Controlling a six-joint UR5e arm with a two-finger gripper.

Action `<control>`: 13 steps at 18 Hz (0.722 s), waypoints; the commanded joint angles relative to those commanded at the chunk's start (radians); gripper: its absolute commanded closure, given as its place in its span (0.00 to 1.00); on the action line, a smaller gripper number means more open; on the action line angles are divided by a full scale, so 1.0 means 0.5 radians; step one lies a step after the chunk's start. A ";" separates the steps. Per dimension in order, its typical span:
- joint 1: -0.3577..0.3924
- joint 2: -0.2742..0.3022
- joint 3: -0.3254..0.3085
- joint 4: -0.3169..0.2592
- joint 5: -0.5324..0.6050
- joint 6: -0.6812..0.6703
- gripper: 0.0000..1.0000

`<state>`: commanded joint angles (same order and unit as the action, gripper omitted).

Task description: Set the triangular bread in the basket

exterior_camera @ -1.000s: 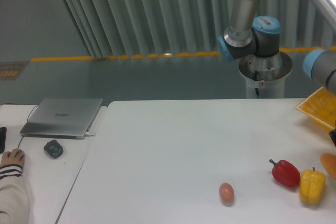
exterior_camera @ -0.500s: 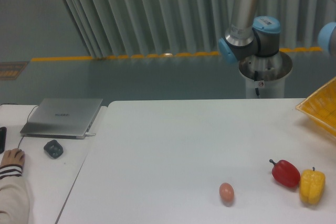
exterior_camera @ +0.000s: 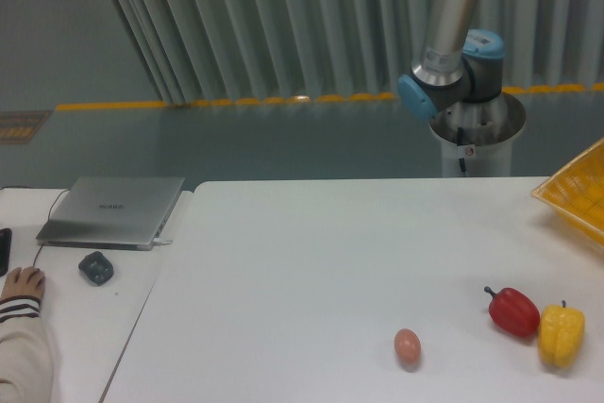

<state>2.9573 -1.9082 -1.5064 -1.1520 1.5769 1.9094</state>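
Only a corner of the yellow lattice basket (exterior_camera: pixel 578 193) shows at the right edge of the white table. The triangular bread is out of view. My gripper is out of view too; only the arm's base column and blue-capped joints (exterior_camera: pixel 451 63) stand behind the table at the upper right.
A red pepper (exterior_camera: pixel 513 311), a yellow pepper (exterior_camera: pixel 561 335) and a brown egg (exterior_camera: pixel 407 345) lie near the table's front right. On the side table at left are a closed laptop (exterior_camera: pixel 113 209), a dark mouse (exterior_camera: pixel 95 267) and a person's hand (exterior_camera: pixel 21 283).
The arm's outer links and an orange object at the right edge have left the frame, moving up and right. The basket's corner is now uncovered.
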 joint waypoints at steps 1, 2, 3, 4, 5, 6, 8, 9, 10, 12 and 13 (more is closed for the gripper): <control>0.046 -0.012 0.000 0.003 -0.003 0.104 1.00; 0.098 -0.019 -0.003 0.003 -0.006 0.184 1.00; 0.135 -0.022 -0.003 0.003 -0.015 0.233 0.99; 0.166 -0.034 -0.003 0.006 -0.024 0.267 0.98; 0.184 -0.043 -0.003 0.009 -0.031 0.301 0.92; 0.203 -0.055 -0.006 0.015 -0.031 0.335 0.88; 0.227 -0.068 -0.006 0.021 -0.031 0.415 0.73; 0.240 -0.071 -0.006 0.022 -0.034 0.436 0.56; 0.240 -0.071 -0.006 0.022 -0.037 0.446 0.34; 0.243 -0.068 -0.006 0.018 -0.058 0.446 0.00; 0.252 -0.065 -0.006 0.018 -0.076 0.446 0.00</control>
<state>3.0833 -1.9405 -1.5094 -1.1428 1.5387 2.1322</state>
